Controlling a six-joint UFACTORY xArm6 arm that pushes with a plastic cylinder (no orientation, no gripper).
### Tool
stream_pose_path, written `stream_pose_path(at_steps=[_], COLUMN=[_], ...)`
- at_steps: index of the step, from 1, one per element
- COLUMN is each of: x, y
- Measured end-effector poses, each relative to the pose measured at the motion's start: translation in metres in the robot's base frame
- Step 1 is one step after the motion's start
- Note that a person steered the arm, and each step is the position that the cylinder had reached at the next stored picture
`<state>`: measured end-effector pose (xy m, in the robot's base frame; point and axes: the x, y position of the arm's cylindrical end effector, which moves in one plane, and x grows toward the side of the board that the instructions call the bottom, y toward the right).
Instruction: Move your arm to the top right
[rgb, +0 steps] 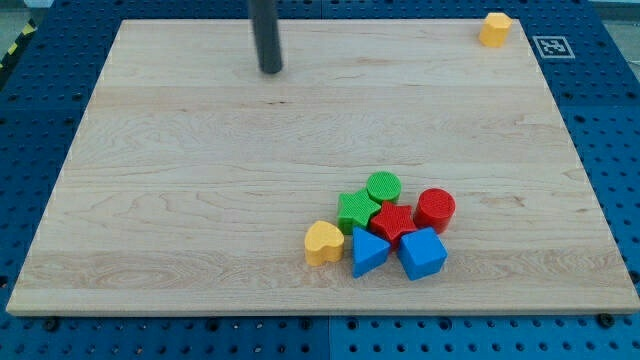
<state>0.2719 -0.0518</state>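
Tip of the dark rod tool (271, 70) moving near the top edge of the pale wooden tabletop (180, 200), left of centre. No jaws to open or close; touching nothing. Top right corner, beside the yellow plastic block (494, 29), lying far along that edge toward the view's right.

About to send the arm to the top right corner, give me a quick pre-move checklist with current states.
1. My tip in view, near the view's top, left of centre: ok.
2. Straight path rightward along the top edge free of blocks until the corner: ok.
3. Yellow block sits in the top right corner, right at the target; contact likely if I go fully in: not ok.
4. Cluster (green cylinder, green star, red star, red cylinder, blue triangle, blue block, yellow heart) far below the path: ok.
5. Tip touching the wooden board: cannot tell.
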Motion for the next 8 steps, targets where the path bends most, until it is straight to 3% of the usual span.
stream_pose_path(at_steps=[2, 5, 8], x=[-0.075, -0.079, -0.081], y=[0.127, 0.175, 0.273])
